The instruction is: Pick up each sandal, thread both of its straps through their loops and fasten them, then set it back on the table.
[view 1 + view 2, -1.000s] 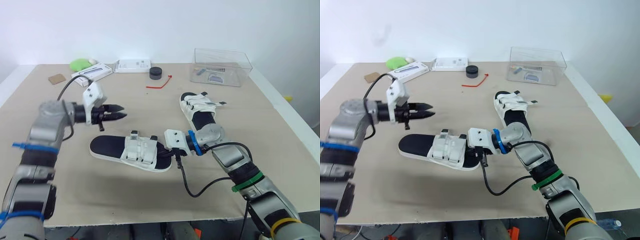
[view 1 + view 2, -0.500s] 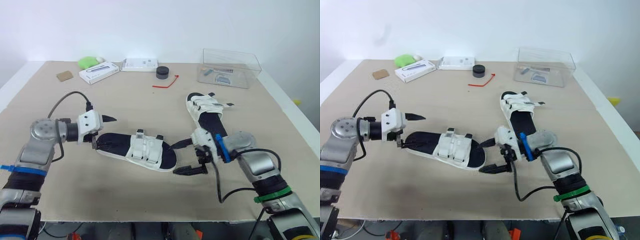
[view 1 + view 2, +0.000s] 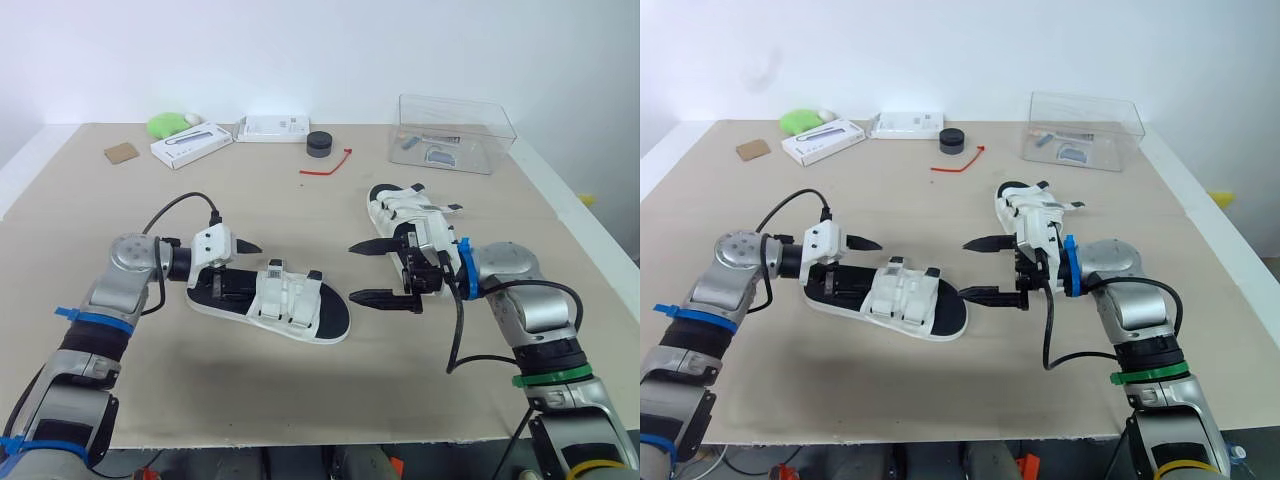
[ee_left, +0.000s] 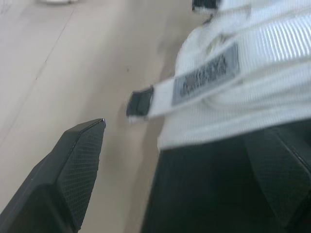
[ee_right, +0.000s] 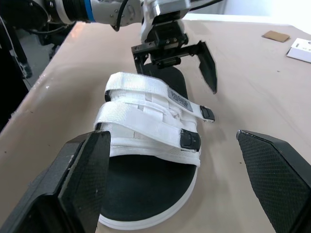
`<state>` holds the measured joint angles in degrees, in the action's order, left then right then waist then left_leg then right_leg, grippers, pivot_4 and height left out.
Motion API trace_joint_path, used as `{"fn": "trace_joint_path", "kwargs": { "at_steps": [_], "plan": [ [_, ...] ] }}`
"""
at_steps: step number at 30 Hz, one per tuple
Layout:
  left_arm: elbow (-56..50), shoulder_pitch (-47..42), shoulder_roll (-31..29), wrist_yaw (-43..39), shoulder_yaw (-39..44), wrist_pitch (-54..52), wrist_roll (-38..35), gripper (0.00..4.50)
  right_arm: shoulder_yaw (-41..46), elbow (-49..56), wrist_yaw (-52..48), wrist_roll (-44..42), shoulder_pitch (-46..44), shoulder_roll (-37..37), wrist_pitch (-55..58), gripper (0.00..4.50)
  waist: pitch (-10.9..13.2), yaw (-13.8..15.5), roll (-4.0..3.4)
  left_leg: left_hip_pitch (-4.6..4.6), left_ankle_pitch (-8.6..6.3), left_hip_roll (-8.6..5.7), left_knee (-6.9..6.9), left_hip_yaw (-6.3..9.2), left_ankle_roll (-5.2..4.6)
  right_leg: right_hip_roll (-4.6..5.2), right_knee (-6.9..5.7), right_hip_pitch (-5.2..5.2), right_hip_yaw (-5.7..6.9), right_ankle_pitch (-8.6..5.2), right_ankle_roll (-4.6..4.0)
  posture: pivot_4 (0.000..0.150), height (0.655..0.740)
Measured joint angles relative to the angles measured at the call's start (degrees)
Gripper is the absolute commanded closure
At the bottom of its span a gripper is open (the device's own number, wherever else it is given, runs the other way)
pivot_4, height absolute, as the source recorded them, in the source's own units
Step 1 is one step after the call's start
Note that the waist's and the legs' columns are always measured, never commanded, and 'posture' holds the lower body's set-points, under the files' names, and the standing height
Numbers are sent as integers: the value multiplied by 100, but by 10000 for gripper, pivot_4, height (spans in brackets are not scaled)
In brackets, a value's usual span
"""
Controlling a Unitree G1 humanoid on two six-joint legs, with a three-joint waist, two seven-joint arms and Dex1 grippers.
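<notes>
The near sandal (image 3: 270, 300), black-soled with two white straps, lies flat on the table (image 3: 300, 390) with both straps across its middle. My left gripper (image 3: 232, 268) is open at its heel end, one finger (image 4: 68, 179) beside the sole and the other over it. My right gripper (image 3: 352, 272) stands open with nothing between its fingers, just off the sandal's toe end. The right wrist view shows that sandal (image 5: 146, 126) and, beyond it, the left gripper (image 5: 175, 53). A second sandal (image 3: 410, 212) lies behind my right gripper.
At the back of the table stand a clear plastic box (image 3: 455, 122), a black round object (image 3: 319, 143), a red tie (image 3: 325, 165), two white boxes (image 3: 192, 145) (image 3: 272, 128), a green object (image 3: 167, 124) and a brown card (image 3: 119, 153).
Both grippers have opened. My left gripper came down from above the table to the sandal's heel. My right gripper opened at the toe end and rose.
</notes>
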<state>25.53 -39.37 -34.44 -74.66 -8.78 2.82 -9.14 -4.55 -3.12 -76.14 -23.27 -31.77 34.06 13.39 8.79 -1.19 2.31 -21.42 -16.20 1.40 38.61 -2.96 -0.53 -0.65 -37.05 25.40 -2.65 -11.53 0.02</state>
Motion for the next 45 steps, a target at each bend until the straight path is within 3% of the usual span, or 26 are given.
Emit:
{"fn": "trace_joint_path", "kwargs": {
  "at_steps": [5, 7, 9, 12, 13, 14, 16, 23, 31, 35, 41, 45],
  "plan": [
    [98, -96, 272, -180, -29, -491, -146, 0, 3, 0, 107, 43, 90, -21, -230, 391, 0, -9, 0, -1, -3, 1, 1, -2, -4, -3, 0, 1, -3, 0, 2, 1500, 7400],
    [121, -136, 307, -348, -45, -518, -152, 5033, 12, 3, 159, -5, 143, -68, -196, 0, 0, -10, 0, -2, -3, 2, 1, 1, -5, -4, 0, 1, -1, -1, 1, 1500, 7400],
    [148, -187, 390, -500, -70, -518, -155, 12160, 11, 10, 168, -29, 167, -91, -152, 0, 1, -2, -1, -2, -3, 2, 2, 2, -5, -4, -1, 1, 0, -1, 0, 1500, 7400],
    [161, -216, 458, -609, -143, -487, -154, 28159, 11, 33, 167, -50, 175, -80, -120, 0, 1, -2, -1, -2, -3, 1, 6, 0, -5, -3, -2, 1, -1, 0, 0, 1500, 7400],
    [177, -248, 478, -624, -146, -467, -154, 30726, 11, 47, 165, -52, 185, -68, -110, 0, 1, -2, -1, -2, -3, 1, 6, 1, -5, -3, -2, 0, -2, 0, 0, 1500, 7400],
    [210, -303, 510, -620, -144, -432, -157, 36862, 11, 58, 165, -53, 192, -59, -102, 0, 1, -2, -1, -2, -3, 0, 6, 1, -5, -2, -2, 0, -1, 0, 0, 1500, 7400],
    [250, -396, 581, -614, -143, -423, -161, 44795, 11, 89, 165, -54, 197, -49, -89, 0, 1, -1, -1, -2, -3, -1, 6, 1, -5, -2, -2, 0, -1, 0, 1, 1500, 7400],
    [526, -531, 654, -202, -97, -375, -95, 44795, 6, 133, 214, -32, 215, -5, -96, 0, 1, -2, -1, 0, -3, 1, 15, 4, -6, -3, -9, -2, -2, 1, 1, 1500, 7400],
    [1280, -899, -21, 3278, 842, -1000, 771, 44795, -133, -296, 624, 422, -84, -399, -537, 0, 9, -96, 7, 4, 0, 36, 15, 6, -5, -16, -14, 6, -8, 24, -21, 1500, 7400],
    [1059, -919, 167, 4876, 1425, -2136, 845, 44795, -362, -731, 822, 734, -446, -744, -838, 0, 8, -45, 7, -5, -2, 27, 13, 8, -2, 4, -16, 10, 1, 27, -27, 1500, 7400],
    [629, -853, 821, 6584, 2006, -3425, 806, 44795, -455, -1422, 1156, 1029, -957, -1093, -1015, 0, 8, 4, 9, -26, -12, 1, 15, 2, 23, 60, -12, 20, 25, 29, -19, 1500, 7400],
    [493, -855, 904, 7111, 2023, -3699, 845, 44795, -449, -1530, 1181, 1032, -1137, -1123, -1000, 0, 8, -10, 9, -25, -17, -6, 15, -1, 32, 70, -11, 20, 27, 30, -17, 1500, 7400]
  ]
}}
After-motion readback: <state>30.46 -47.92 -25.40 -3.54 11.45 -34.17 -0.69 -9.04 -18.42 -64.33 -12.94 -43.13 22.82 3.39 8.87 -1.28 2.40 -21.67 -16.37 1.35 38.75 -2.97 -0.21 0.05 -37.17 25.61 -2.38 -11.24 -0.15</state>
